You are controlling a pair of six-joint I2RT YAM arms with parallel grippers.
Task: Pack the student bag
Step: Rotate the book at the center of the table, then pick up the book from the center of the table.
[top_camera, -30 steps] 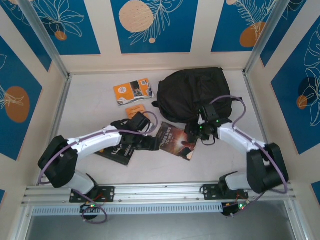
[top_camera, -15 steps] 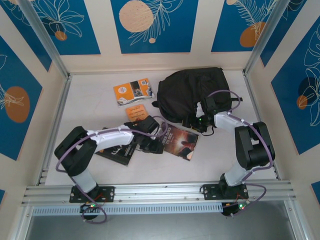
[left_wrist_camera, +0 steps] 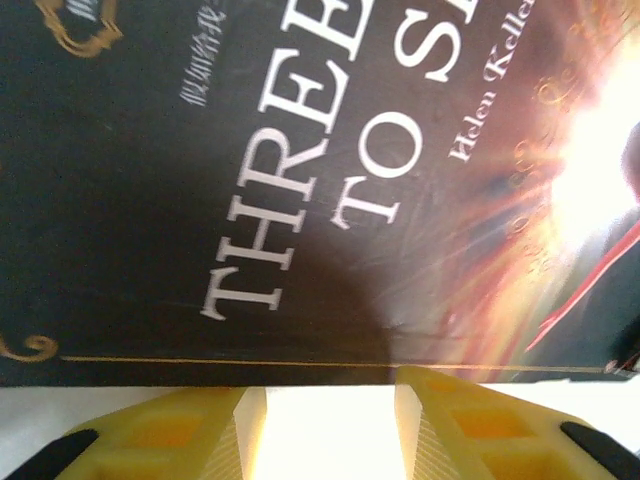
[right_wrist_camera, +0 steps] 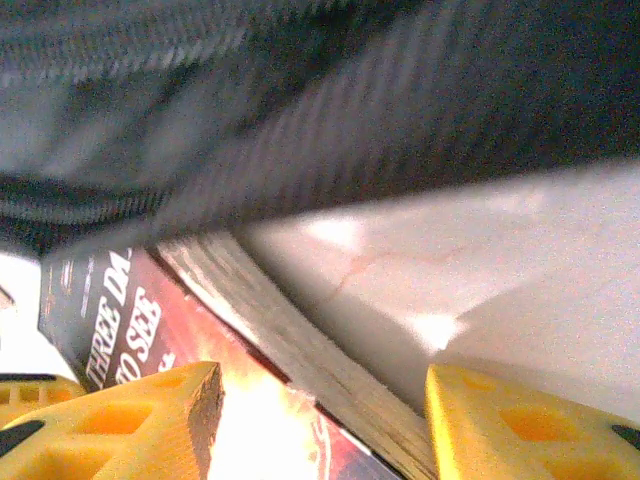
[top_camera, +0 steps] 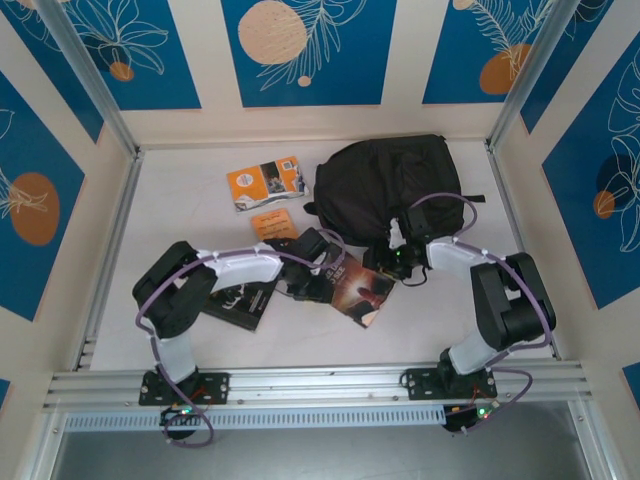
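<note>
Left gripper (top_camera: 316, 276) and right gripper (top_camera: 394, 262), jaws apart and empty, flank a paperback (top_camera: 360, 287) at the near edge of the student bag (top_camera: 385, 185), a slumped black woven sack on the far right of the table (top_camera: 180, 235). Judged best: hold the limp bag mouth up, then slide the stiff paperback in flat; its glossy cover looks slick, its page edges rough.
</note>
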